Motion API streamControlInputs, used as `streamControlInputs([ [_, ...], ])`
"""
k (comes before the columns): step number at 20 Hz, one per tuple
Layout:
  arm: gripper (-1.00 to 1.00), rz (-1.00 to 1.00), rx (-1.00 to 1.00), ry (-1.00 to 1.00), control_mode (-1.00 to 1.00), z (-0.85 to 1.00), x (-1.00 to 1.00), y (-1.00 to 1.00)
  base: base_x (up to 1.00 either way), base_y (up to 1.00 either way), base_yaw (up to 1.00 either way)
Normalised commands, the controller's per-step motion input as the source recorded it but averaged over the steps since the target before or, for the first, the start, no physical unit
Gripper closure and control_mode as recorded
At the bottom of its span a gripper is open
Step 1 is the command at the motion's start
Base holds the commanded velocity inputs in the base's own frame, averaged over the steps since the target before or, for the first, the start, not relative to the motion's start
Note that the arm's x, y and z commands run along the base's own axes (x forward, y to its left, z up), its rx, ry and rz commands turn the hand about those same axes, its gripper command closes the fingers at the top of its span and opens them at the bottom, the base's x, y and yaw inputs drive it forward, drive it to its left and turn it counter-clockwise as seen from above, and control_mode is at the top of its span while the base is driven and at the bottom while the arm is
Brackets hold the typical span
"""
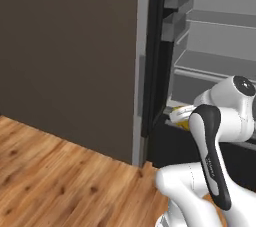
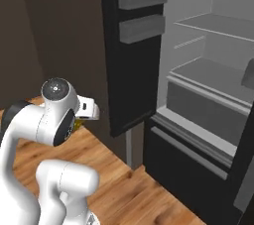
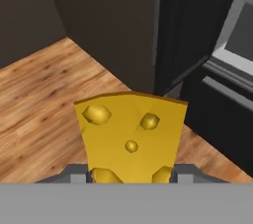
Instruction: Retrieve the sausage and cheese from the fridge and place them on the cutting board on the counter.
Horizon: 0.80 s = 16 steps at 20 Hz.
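Yellow wedge: the cheese [image 3: 131,139], pitted with holes, was seen upright in the hand view, its lower edge set between the two grey fingertips [image 3: 78,173].
Gripper: the gripper [image 3: 129,176] was seen part-way closed, clamped on the cheese from both sides; the wedge was gripped at its base and the rest of it stood clear above the fingers.
Cheese from the base views: a small yellow patch [image 1: 184,124] was seen just behind the white wrist in the left base view, and a sliver of yellow [image 2: 78,124] beside the wrist in the right base view; the wedge was held in the air, outside the fridge compartment.
Floor: light brown wooden planks [image 3: 44,99] were seen below the held cheese.
Fridge door: the black door [image 2: 134,55] was seen swung open, with two grey bins on its inner face.
Fridge: the fridge [image 2: 208,85] was seen open, its light grey interior shown with shelves and a drawer; a black lower front lay beneath.
Brown panel: a dark brown cabinet panel [image 1: 70,56] was seen left of the fridge, reaching down to the floor.
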Motion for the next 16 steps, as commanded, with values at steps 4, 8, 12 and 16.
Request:
streamControlInputs([
  [4, 1.0, 0.0, 0.0, 0.0, 1.0, 0.0, 0.0, 0.0, -0.18, -0.14, 0.4],
  [8, 1.0, 0.0, 0.0, 0.0, 1.0, 0.0, 0.0, 0.0, -0.76, -0.01, 0.48],
  [12, 1.0, 0.0, 0.0, 0.0, 1.0, 0.0, 0.0, 0.0, -0.88, 0.01, 0.49],
  [16, 1.0, 0.0, 0.0, 0.0, 1.0, 0.0, 0.0, 0.0, -0.39, 0.1, 0.55],
])
